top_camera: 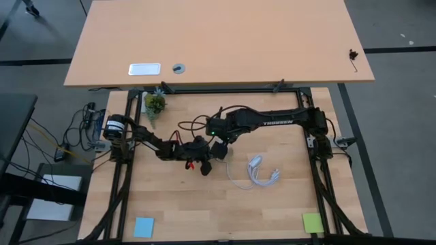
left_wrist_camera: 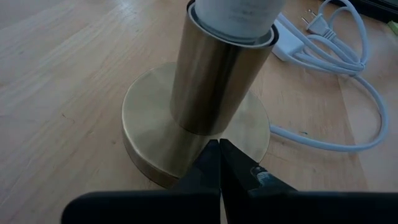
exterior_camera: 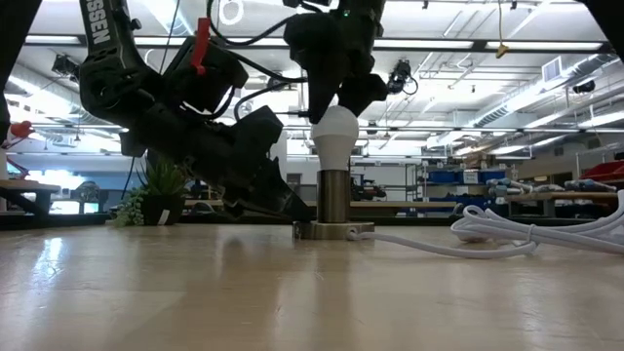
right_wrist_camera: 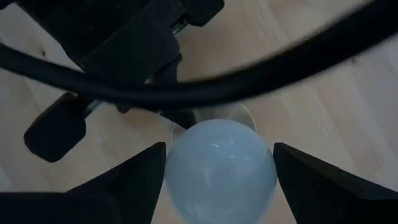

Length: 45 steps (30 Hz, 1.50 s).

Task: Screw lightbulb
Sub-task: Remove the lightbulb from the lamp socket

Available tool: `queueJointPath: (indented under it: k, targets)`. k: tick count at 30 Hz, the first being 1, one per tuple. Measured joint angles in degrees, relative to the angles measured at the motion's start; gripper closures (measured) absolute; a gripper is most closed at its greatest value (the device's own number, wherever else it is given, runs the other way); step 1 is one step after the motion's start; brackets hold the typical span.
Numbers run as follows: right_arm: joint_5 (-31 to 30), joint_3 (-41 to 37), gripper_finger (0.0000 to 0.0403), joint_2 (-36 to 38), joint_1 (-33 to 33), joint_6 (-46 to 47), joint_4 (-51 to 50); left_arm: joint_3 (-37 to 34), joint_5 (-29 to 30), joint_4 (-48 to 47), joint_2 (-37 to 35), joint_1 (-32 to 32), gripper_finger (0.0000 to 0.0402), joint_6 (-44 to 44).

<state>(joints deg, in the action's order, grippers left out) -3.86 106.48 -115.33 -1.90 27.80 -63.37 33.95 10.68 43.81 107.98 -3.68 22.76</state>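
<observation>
The white lightbulb (exterior_camera: 336,132) stands upright with its base in a brass socket tube (left_wrist_camera: 217,81), which rises from a round brass base disc (left_wrist_camera: 149,118) on the table. My right gripper (right_wrist_camera: 221,168) hangs above it, pointing steeply down. It is open, with one finger on each side of the bulb's rounded head (right_wrist_camera: 221,155). My left gripper (left_wrist_camera: 219,149) is shut and reaches in low from the table's left, its tips on the disc at the foot of the tube. My left gripper presses its shut fingertips down on the top of the base disc (left_wrist_camera: 239,134), right at the foot of the tube. It comes slanting down from the table's left. The disc lies flat on the table. My right gripper's fingers (right_wrist_camera: 140,177) stand close against two sides of the bulb's head; whether they touch it I cannot tell.
A coiled white cable with a plug (top_camera: 259,173) lies just right of the socket and runs to the disc. A small potted plant (top_camera: 154,105) stands at the far left. A blue note (top_camera: 144,226) and a green note (top_camera: 313,222) lie near the front edge.
</observation>
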Motion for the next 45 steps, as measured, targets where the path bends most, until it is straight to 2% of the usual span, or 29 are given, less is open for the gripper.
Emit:
queueJointPath:
  k: [6,10,16,19,23,28,32,36,40,45]
  targets:
    - [-0.48,0.26,0.0145,0.05,0.01,-9.48,-0.24,0.00,-0.01,0.02,0.00,0.00,0.0402,0.00]
    - [-0.61,0.39,0.0169,0.19,-0.01,-23.93,-0.03,0.00,-0.02,0.07,0.00,0.00,0.0402,0.00]
    - [1.02,0.48,0.0173,0.28,0.75,-51.34,-0.42,0.07,-0.41,0.26,0.02,0.04,0.0402,0.00]
    - [0.60,0.72,0.0174,0.28,1.75,-56.22,-0.47,0.07,-0.51,0.26,0.02,0.04,0.0402,0.00]
    - [-0.51,3.31,0.0173,0.11,3.06,-51.12,-2.49,0.04,-0.93,0.08,0.01,0.04,0.0402,0.00]
    - [-3.60,9.09,0.0165,0.15,4.25,-35.91,-9.23,0.00,-1.20,0.05,0.00,0.02,0.0402,0.00]
    - [-1.34,11.21,0.0156,0.20,3.49,-23.25,-13.77,0.00,-1.20,0.07,0.00,0.02,0.0402,0.00]
    - [4.39,9.25,0.0146,0.20,1.33,-14.07,-11.58,0.00,-1.20,0.02,0.00,0.02,0.0402,0.05]
    - [4.96,6.46,0.0135,0.20,-0.31,-7.14,-8.88,0.00,-1.20,0.04,0.00,0.02,0.0402,0.15]
    - [5.93,3.03,0.0113,0.35,-1.92,-4.88,-6.11,0.00,-1.20,0.04,0.00,0.00,0.0402,0.11]
